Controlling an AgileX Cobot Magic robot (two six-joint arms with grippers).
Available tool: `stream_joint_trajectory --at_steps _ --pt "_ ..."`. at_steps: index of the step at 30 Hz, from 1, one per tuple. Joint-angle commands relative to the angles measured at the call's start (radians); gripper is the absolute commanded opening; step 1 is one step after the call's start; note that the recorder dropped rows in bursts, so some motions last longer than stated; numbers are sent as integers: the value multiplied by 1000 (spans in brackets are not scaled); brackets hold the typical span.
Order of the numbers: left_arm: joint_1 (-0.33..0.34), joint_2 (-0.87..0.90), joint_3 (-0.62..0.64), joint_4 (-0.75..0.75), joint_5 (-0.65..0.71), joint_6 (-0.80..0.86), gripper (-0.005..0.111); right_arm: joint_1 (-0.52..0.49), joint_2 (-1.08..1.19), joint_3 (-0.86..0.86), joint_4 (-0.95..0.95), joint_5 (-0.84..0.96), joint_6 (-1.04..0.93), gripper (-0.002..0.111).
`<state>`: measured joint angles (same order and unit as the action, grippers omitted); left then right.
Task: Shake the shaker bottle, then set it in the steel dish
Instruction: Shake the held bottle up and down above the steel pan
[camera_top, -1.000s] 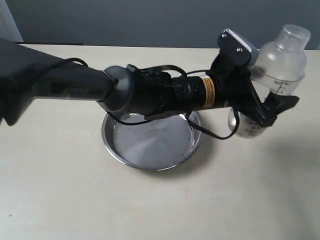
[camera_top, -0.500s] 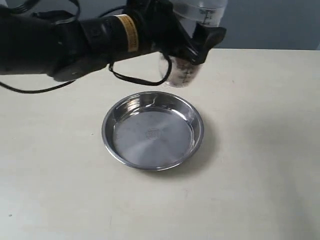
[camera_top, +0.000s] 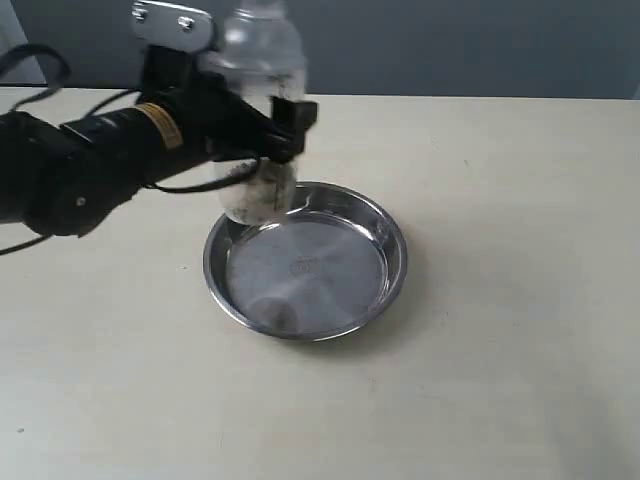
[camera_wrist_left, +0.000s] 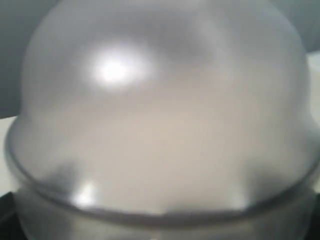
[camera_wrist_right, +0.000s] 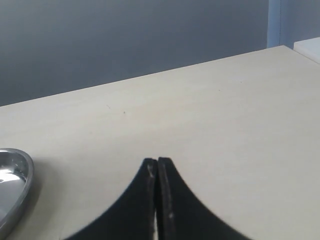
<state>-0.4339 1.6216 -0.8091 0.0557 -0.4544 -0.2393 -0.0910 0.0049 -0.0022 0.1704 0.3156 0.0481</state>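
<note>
The clear shaker bottle hangs upright in the air, blurred by motion, over the far left rim of the steel dish. My left gripper is shut on its waist, one black finger wrapping the front. Brown bits show in its lower part. In the left wrist view the frosted dome of the shaker bottle fills the picture and hides most of the jaws. The steel dish lies on the beige table, empty apart from reflections. My right gripper is shut on nothing above bare table, with the steel dish's rim at one side.
The beige table runs wide around the dish. A dark grey wall stands behind its far edge. A pale strip shows at the table's corner in the right wrist view.
My left arm has swung the bottle from the far right, up across the back, to the left above the dish's rim. The dish stayed put.
</note>
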Motion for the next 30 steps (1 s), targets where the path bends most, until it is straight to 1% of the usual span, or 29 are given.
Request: stream_joint_trajectory --at_steps 1,2,4,5,6,7,8,9,11,12,13,14,15,16,17,18,19,20,21,22,23,24,25,26,27,28,29,30 --pt "-90 -47 0 467 -51 -192 0 -1 -5 2 -1 -9 0 -1" --pt "-80 -40 0 259 -9 -92 0 -1 -5 2 -1 -9 0 -1" --pt "-18 -14 4 -266 -3 99 0 -1 -5 2 -1 -9 0 -1" --pt "-14 -9 4 -321 4 110 0 -1 -5 2 -1 -9 0 -1" --pt "-28 -17 4 -133 41 93 0 -1 -5 2 -1 -9 0 -1" --pt "-65 -35 4 150 71 19 0 -1 -5 2 -1 -9 0 -1" --pt "-95 -48 7 377 74 -43 0 -1 -5 2 -1 -9 0 -1" --pt "-99 -51 7 396 69 -58 0 -1 -5 2 -1 -9 0 -1" --pt "-42 -36 4 -4 26 -13 0 1 -5 2 -1 -9 0 -1" --pt "-21 -28 4 -129 5 -11 0 1 -5 2 -1 -9 0 -1" --pt "-22 -26 4 -91 -19 -28 0 1 -5 2 -1 -9 0 -1" --pt "-51 -29 4 147 -17 -80 0 1 -5 2 -1 -9 0 -1" --pt "-90 -40 4 454 -16 -151 0 1 -5 2 -1 -9 0 -1" --pt "-123 -47 2 623 3 -218 0 1 -5 2 -1 -9 0 -1" --pt "-128 -45 0 541 50 -217 0 1 -5 2 -1 -9 0 -1" --pt "-113 -30 0 357 74 -160 0 1 -5 2 -1 -9 0 -1" --pt "-86 -8 8 131 71 -79 0 1 -5 2 -1 -9 0 -1" --pt "-68 2 14 33 54 -37 0 1 -5 2 -1 -9 0 -1" --pt "-71 -5 19 94 42 -61 0 1 -5 2 -1 -9 0 -1" --pt "-96 -35 25 331 5 -122 0 1 -5 2 -1 -9 0 -1" --pt "-103 -76 24 399 -16 -107 0 1 -5 2 -1 -9 0 -1" --pt "-76 -84 21 199 2 -52 0 1 -5 2 -1 -9 0 -1" --pt "-40 -85 21 -34 -4 37 0 1 -5 2 -1 -9 0 -1" --pt "-13 -85 21 -189 -11 72 0 1 -5 2 -1 -9 0 -1" --pt "-13 -85 21 -164 -9 50 0 1 -5 2 -1 -9 0 -1" --pt "-34 -94 21 50 0 -13 0 1 -5 2 -3 -9 0 -1" --pt "-71 -104 21 346 10 -108 0 1 -5 2 -3 -9 0 -1" --pt "-99 -109 21 555 29 -167 0 1 -5 2 -3 -9 0 -1"
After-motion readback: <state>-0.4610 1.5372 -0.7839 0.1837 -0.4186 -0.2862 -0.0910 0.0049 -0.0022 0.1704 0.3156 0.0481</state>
